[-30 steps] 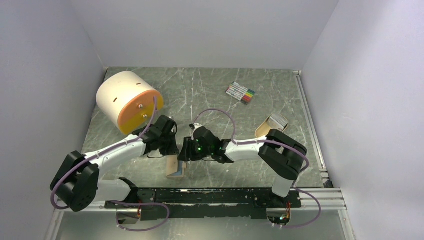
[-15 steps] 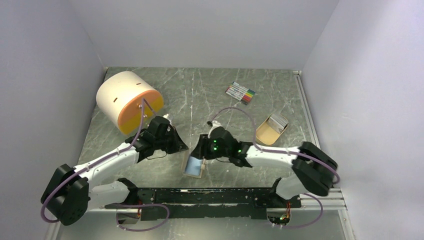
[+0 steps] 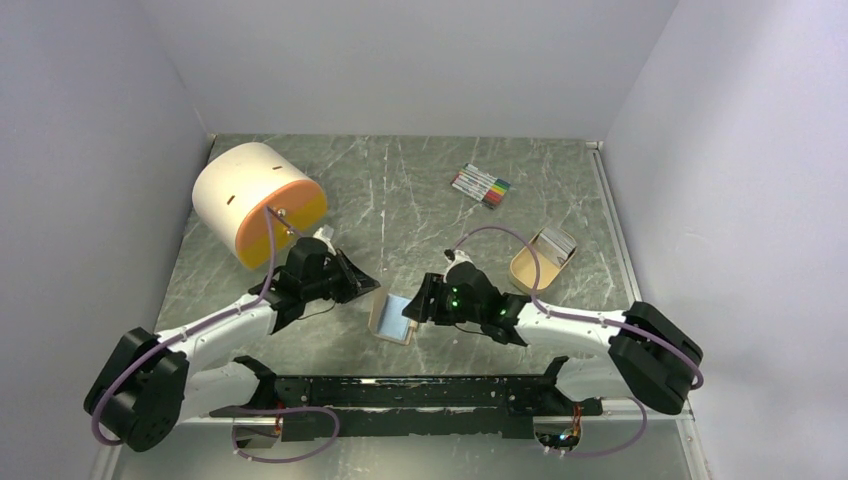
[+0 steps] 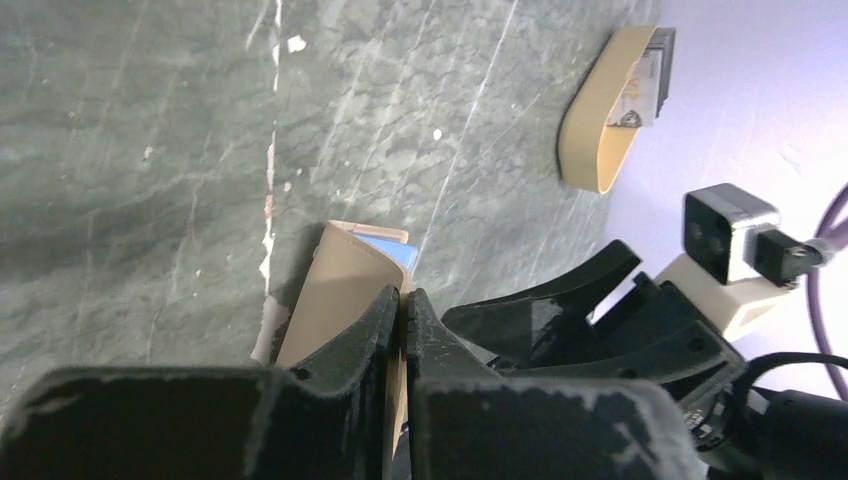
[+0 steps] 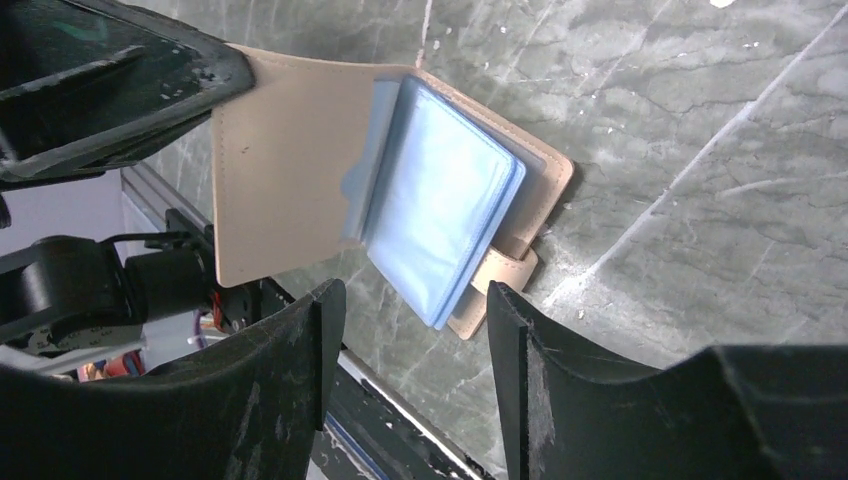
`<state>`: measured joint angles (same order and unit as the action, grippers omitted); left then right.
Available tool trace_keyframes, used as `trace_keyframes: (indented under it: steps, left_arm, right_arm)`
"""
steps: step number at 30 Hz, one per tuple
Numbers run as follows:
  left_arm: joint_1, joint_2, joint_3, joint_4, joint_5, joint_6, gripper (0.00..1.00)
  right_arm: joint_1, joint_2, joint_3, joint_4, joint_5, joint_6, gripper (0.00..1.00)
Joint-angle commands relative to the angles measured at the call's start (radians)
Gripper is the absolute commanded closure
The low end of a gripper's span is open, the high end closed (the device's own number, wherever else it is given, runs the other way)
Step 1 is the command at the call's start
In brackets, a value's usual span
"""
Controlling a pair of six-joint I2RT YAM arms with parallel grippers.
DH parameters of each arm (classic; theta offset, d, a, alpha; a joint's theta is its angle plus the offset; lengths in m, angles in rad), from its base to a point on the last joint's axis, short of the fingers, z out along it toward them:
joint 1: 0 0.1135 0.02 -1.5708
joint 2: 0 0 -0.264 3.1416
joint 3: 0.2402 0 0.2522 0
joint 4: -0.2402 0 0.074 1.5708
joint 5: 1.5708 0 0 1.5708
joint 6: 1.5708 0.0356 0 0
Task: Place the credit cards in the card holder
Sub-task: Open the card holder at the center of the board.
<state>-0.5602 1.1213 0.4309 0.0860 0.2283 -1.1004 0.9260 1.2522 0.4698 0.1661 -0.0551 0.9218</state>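
From above, the card holder [image 3: 390, 318] sits open on the green table [image 3: 420, 190] between the arms, with the credit cards [image 3: 556, 241] well to its right in a tan tray [image 3: 527, 270]. The left wrist view shows the left gripper [image 4: 405, 300] pinched tight on the holder's tan cover. The right wrist view shows the right gripper [image 5: 412, 295] spread wide, gripping nothing, just over the blue-clear sleeves [image 5: 440, 200].

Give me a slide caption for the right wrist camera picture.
Left gripper holds one cover of the card holder open; right gripper, jaws open, faces its blue sleeves.
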Motion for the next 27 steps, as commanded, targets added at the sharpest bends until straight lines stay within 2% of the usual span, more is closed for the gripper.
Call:
trace_keyframes:
  steps: [1, 4, 9, 15, 18, 23, 27]
  left_arm:
    - [0.014, 0.025, 0.04, 0.081, 0.045, -0.024, 0.91]
    - [0.014, 0.044, 0.047, 0.039, 0.02, -0.001, 0.91]
    - [0.014, 0.002, -0.037, 0.065, -0.001, -0.044, 0.91]
    - [0.017, -0.011, 0.036, -0.159, -0.087, 0.09, 0.65]
    - [0.017, -0.029, 0.045, -0.192, -0.1, 0.119, 0.6]
    - [0.017, -0.037, 0.044, -0.208, -0.101, 0.139, 0.6]
    - [0.017, -0.012, 0.041, -0.196, -0.076, 0.149, 0.63]
  right_arm:
    - [-0.01, 0.04, 0.009, 0.032, 0.007, 0.048, 0.42]
    - [-0.014, 0.08, 0.028, 0.044, -0.005, 0.057, 0.41]
    - [-0.013, 0.126, 0.043, 0.091, -0.029, 0.082, 0.42]
    - [-0.01, 0.168, 0.067, 0.128, -0.054, 0.118, 0.43]
    - [-0.006, 0.201, 0.083, 0.137, -0.059, 0.123, 0.43]
    - [0.006, 0.245, 0.117, 0.09, -0.037, 0.123, 0.44]
    - [0.009, 0.243, 0.123, 0.048, 0.008, 0.135, 0.44]
